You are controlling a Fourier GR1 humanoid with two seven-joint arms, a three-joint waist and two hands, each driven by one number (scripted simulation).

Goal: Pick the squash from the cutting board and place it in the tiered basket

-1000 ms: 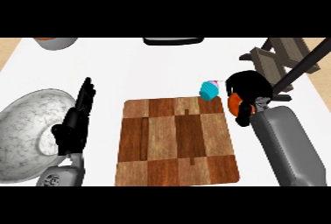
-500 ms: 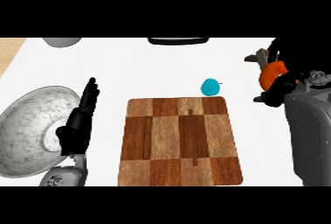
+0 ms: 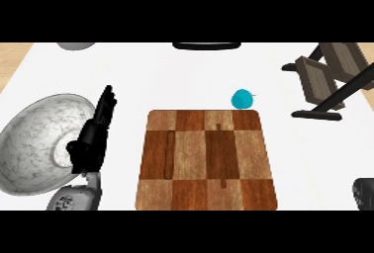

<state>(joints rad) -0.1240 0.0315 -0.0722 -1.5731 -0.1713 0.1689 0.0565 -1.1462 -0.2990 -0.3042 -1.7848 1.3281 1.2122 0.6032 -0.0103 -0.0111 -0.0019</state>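
Head view shows the cutting board (image 3: 208, 158) bare; the squash is nowhere in sight, nor in the tiered basket (image 3: 325, 69) at far right. As a squash it is probably firm, smooth and fairly weighty, best wrapped round its middle. Left hand (image 3: 91, 141) rests straight-fingered, holding nothing, beside a marbled plate (image 3: 29, 143). A dark shape at the lower right edge may be the right hand (image 3: 363, 193); I cannot tell its state. A teal ornament (image 3: 243, 99) sits just beyond the board, near the way to the basket

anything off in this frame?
Nothing spilled or damaged. One oddity: no squash shows anywhere; the checkered wooden cutting board is bare, the dark wooden tiered basket shows none, and the right hand is out of view.
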